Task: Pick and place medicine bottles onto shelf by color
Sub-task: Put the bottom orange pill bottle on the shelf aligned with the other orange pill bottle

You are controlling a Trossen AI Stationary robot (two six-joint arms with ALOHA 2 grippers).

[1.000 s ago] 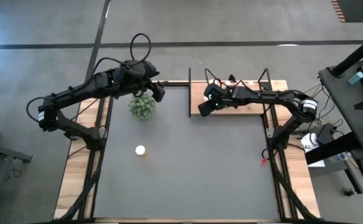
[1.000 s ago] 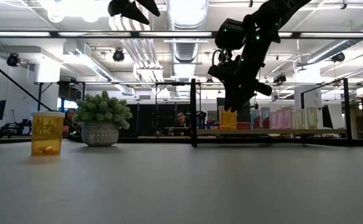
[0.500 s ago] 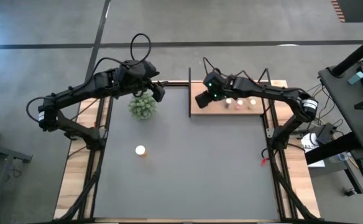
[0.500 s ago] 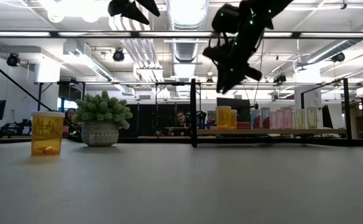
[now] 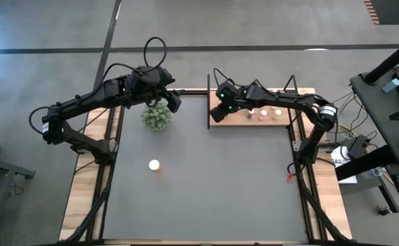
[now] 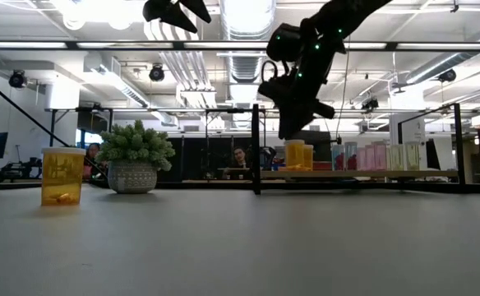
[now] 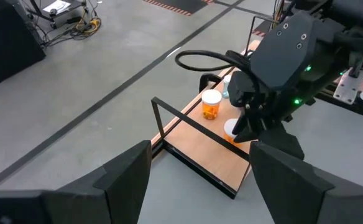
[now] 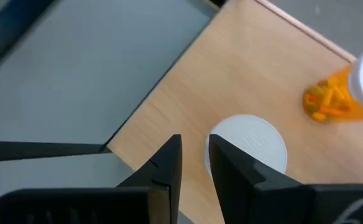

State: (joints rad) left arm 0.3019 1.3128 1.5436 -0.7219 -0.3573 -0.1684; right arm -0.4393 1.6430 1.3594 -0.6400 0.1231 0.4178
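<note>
Nearest, one orange medicine bottle [image 5: 154, 165] with a white cap stands alone on the dark tabletop [image 5: 206, 184], left of centre and well apart from the shelf; by the look of it this is the last one to be sorted. Farther back on the left, beside the fuzzy green plant [image 5: 156, 117], the left gripper [image 5: 173, 100] waits above the table with its fingers spread wide and nothing between them. At the far right lies the wooden shelf [image 5: 302, 119], already carrying two orange bottles [image 7: 211, 103] at its left end and a row of paler vials [image 6: 384, 156] to their right. The right gripper [image 5: 214, 113] hangs over the shelf's near left corner, fingers drawn almost together on nothing, a white cap [image 8: 248, 145] just under them. The step in hand appears to be the gap between a placed bottle and the next pick. Next, a gripper must cross to the lone orange bottle, come down around it with jaws open, and set it with the other orange ones.
</note>
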